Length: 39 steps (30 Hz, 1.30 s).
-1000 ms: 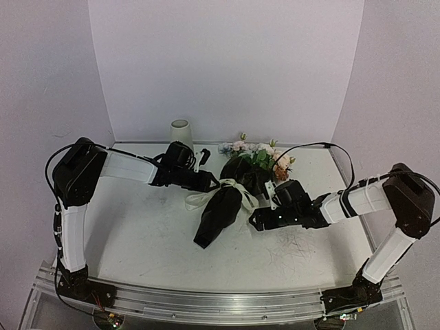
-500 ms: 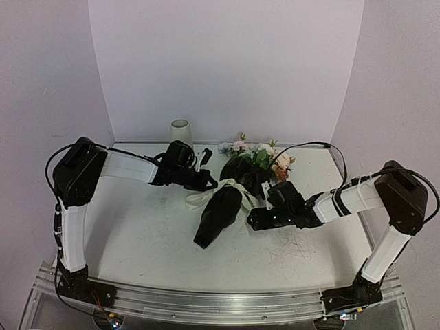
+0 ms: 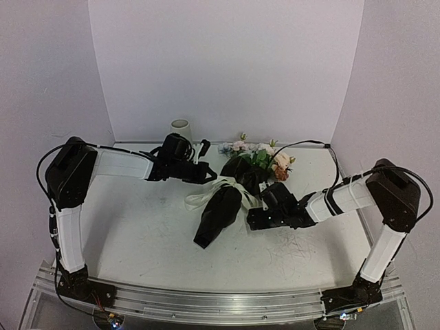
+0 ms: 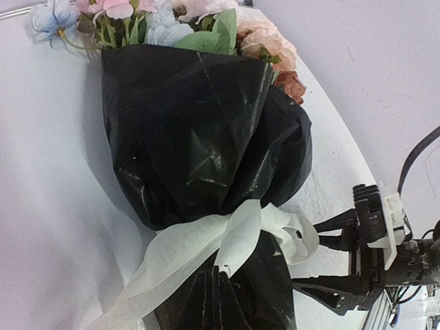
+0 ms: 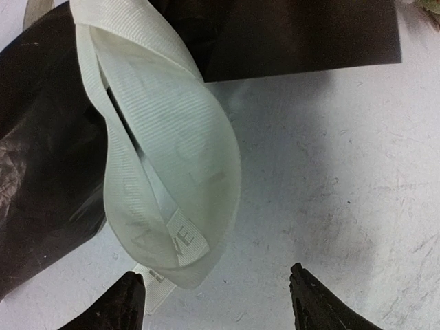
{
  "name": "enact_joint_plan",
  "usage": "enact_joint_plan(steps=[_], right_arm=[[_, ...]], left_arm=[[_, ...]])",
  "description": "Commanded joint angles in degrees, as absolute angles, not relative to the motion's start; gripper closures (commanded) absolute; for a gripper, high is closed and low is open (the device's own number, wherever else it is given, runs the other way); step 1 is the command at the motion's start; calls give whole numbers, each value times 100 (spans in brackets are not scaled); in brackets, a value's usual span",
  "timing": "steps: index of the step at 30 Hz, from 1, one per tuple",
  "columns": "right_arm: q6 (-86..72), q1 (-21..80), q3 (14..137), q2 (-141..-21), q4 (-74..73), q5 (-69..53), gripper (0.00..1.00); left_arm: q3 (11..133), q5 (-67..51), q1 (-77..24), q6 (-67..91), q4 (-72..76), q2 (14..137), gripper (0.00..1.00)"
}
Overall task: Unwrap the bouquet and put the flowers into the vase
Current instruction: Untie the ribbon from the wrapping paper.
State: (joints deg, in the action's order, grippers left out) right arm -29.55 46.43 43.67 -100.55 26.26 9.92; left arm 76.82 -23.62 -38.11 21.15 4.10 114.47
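The bouquet (image 3: 223,206) lies on its side mid-table in black paper, its flowers (image 3: 265,157) pointing to the back right. A cream ribbon (image 3: 206,196) is tied round its waist. My left gripper (image 3: 212,177) sits just left of the knot; in the left wrist view it (image 4: 220,273) is shut on a tail of the ribbon (image 4: 237,234). Right of the bow, my right gripper (image 3: 251,218) is low and open. In its own view the ribbon's loop (image 5: 172,179) hangs just ahead of its spread gripper (image 5: 216,292). The white vase (image 3: 181,128) stands at the back, partly hidden by my left arm.
White walls close the table at the back and sides. An aluminium rail (image 3: 220,302) runs along the near edge. The table (image 3: 295,251) is scuffed at the front right. A black cable (image 3: 302,144) arcs over the flowers to my right arm.
My left gripper has shut on the ribbon tail and drawn slightly back and left. My right gripper has slid left, closer to the bow, staying open.
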Motion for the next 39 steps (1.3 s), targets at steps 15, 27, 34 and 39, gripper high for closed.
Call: enact_joint_plan(steps=[15,27,34,39], right_arm=[[-3074,4835,5461,-11058,1789,1879,42],[-3316,4830,5181,-10873,1301,2795,93],[-3536,4818,4855,-10403,1283,2947,100],[-3647,4703,4715,-10129,1264,2905,100]], left_arm=[[7759,-2122,-3824,2196,601,11040,100],[7543,-1587,-3818,2166,590,10847,100],[7421,-1301,-3797,2098,560,10707,100],[7361,-1134,-3797,2054,495,10633,100]])
